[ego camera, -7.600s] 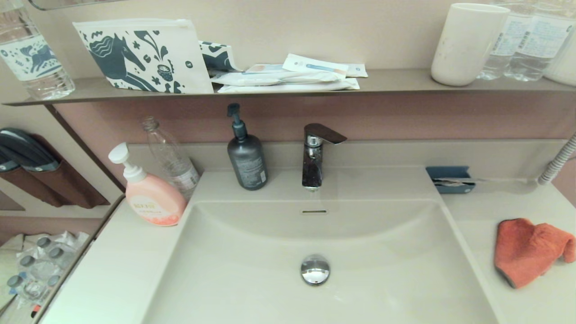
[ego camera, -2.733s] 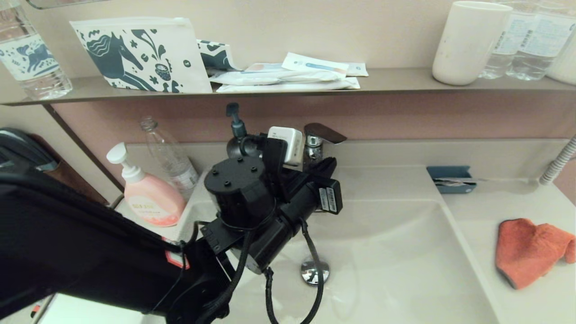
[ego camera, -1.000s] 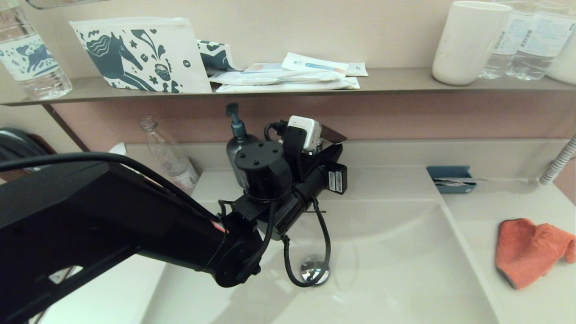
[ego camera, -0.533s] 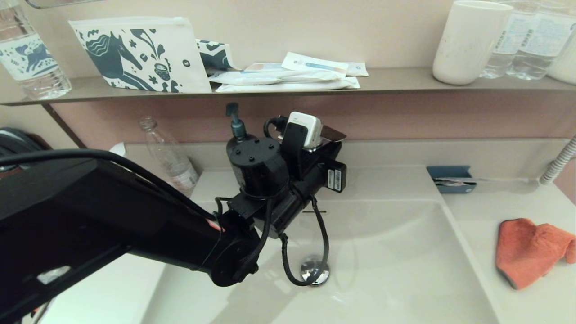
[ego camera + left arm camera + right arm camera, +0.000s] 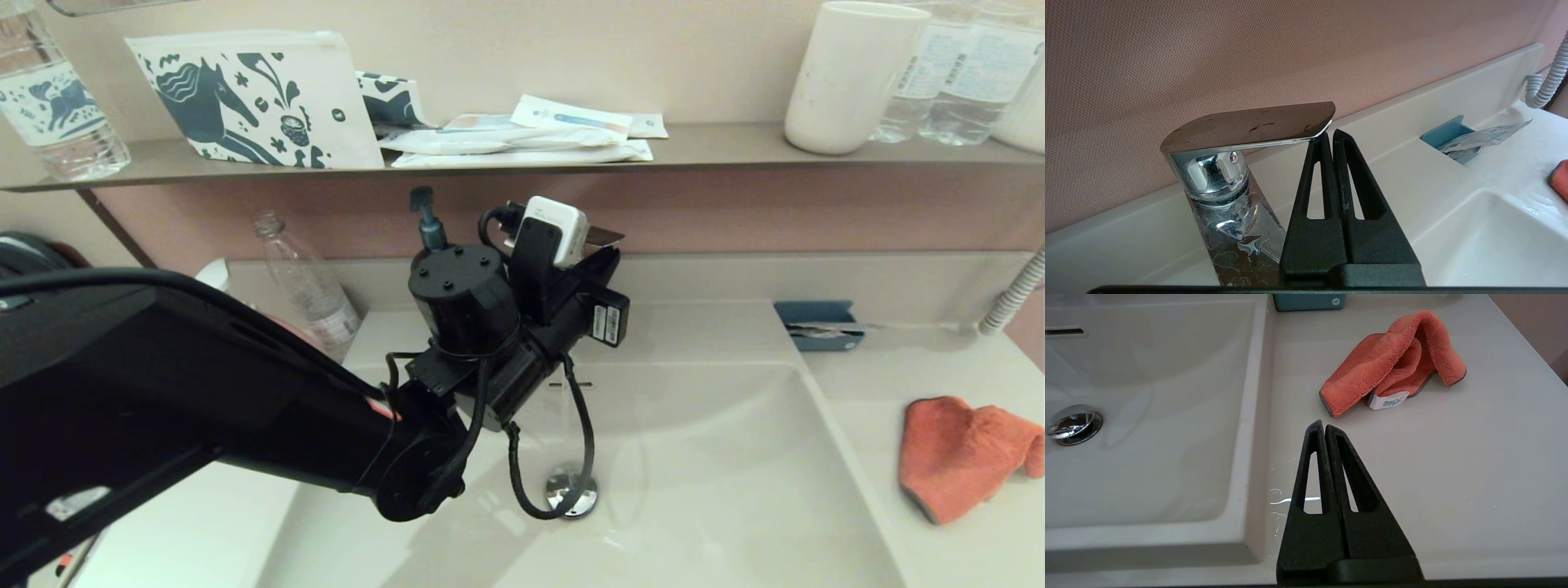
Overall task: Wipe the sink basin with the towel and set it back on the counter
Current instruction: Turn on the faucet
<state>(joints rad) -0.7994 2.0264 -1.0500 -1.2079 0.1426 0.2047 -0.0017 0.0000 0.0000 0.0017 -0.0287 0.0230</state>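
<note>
The orange-red towel (image 5: pixel 955 453) lies crumpled on the off-white counter (image 5: pixel 988 547) to the right of the sink basin (image 5: pixel 735 457), its white tag (image 5: pixel 1387 402) showing. My left arm (image 5: pixel 490 343) reaches over the basin to the tap. The left gripper (image 5: pixel 1332 132) is shut and empty, its tips touching the underside of the chrome tap handle (image 5: pixel 1249 124) at its end. A faint streak like a thin stream of water runs down towards the drain plug (image 5: pixel 571 492). My right gripper (image 5: pixel 1324 424) is shut and empty, low over the counter (image 5: pixel 1453 465), short of the towel (image 5: pixel 1392 363).
A dark pump bottle (image 5: pixel 424 220) and a clear bottle (image 5: pixel 306 278) stand left of the tap. A blue tray (image 5: pixel 816 325) sits at the back right, beside a coiled hose (image 5: pixel 1008 298). The wall shelf (image 5: pixel 718 147) holds a cup (image 5: pixel 849 77), pouches and bottles.
My left arm came in from the left and reached the tap. Over the last second its wrist rose slightly and the handle tip tilted up. The towel has not moved.
</note>
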